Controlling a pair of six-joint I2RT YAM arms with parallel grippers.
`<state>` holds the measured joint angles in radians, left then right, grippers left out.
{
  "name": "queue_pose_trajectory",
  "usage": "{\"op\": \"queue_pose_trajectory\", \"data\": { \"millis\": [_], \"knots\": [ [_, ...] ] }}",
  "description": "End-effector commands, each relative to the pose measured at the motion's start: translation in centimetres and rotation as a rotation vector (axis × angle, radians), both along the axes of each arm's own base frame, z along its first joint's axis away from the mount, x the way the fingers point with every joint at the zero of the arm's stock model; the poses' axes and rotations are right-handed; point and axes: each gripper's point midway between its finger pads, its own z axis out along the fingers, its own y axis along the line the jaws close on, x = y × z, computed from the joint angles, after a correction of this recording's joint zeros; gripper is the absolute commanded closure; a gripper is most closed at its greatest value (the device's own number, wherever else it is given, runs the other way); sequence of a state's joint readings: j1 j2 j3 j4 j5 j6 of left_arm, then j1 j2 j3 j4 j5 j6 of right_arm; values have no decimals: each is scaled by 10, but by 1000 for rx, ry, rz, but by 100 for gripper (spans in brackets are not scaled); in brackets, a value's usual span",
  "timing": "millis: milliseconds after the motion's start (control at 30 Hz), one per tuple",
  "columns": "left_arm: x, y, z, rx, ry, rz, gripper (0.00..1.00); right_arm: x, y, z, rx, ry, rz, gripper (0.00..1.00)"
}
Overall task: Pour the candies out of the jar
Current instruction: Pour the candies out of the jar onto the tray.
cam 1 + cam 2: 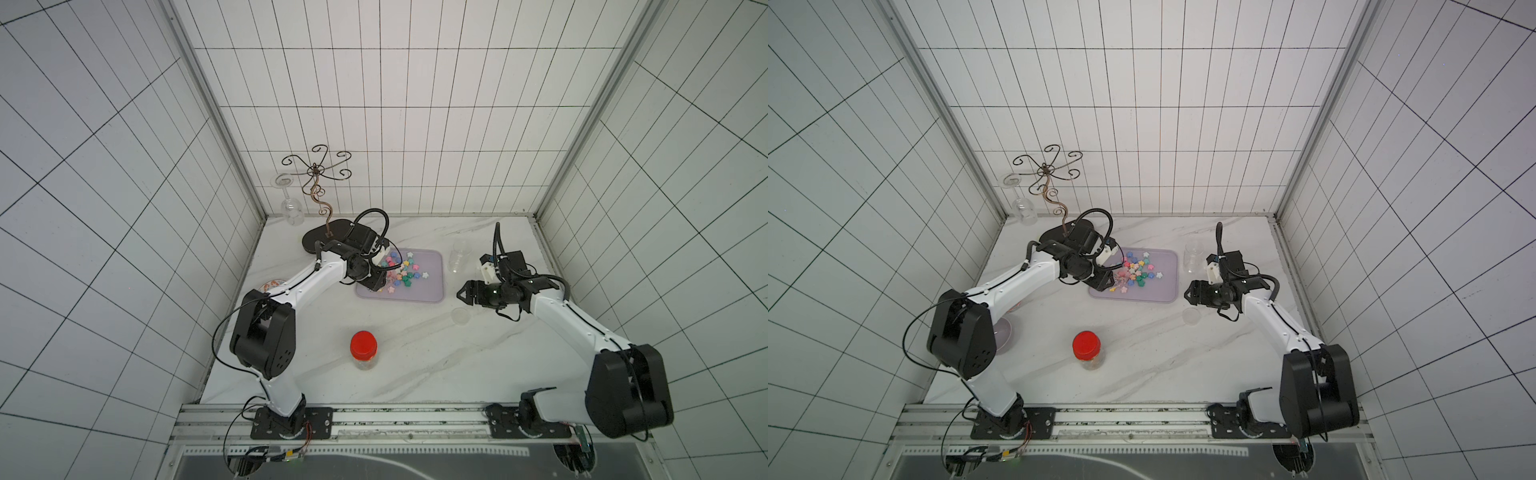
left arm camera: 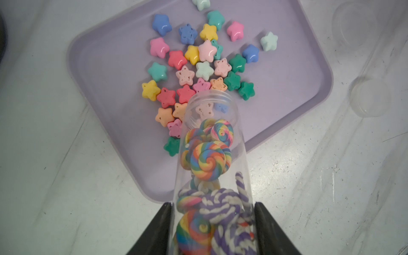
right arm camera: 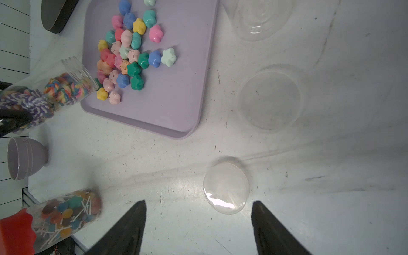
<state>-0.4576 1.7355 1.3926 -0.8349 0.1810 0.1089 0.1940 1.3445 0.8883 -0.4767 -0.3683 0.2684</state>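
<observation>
Marble tabletop (image 1: 415,357), jar (image 2: 212,136) tilted, mouth toward tray (image 2: 280,92)

White marble table (image 1: 415,374) carries a lilac tray (image 1: 430,287) under the left gripper (image 2: 212,205), a stand base (image 1: 328,239) behind it, a clear lid (image 3: 226,187) beside the right gripper (image 3: 198,201), an empty jar (image 1: 459,255) beyond, and a red-capped jar (image 1: 364,349) well apart from both.
</observation>
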Motion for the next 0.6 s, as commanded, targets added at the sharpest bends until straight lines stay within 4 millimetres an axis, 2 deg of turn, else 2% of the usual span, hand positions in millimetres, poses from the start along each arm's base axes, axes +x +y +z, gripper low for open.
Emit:
{"op": "queue_pose_trajectory", "data": {
  "millis": [0, 233, 367, 500, 567],
  "knots": [
    [8, 3, 14, 22, -53, 5, 66, 21, -2, 42, -2, -90, -14, 24],
    [10, 6, 41, 15, -109, 48, 66, 28, 3, 45, 25, -75, -16, 24],
    [17, 8, 39, 55, -98, 64, 66, 29, 4, 51, 30, -85, -18, 24],
    [12, -6, 36, 64, -24, 33, 66, 29, 6, 59, 41, -76, -17, 24],
    [14, -4, 36, 105, -37, 34, 66, 30, 6, 63, 40, -67, -13, 23]
  ]
}}
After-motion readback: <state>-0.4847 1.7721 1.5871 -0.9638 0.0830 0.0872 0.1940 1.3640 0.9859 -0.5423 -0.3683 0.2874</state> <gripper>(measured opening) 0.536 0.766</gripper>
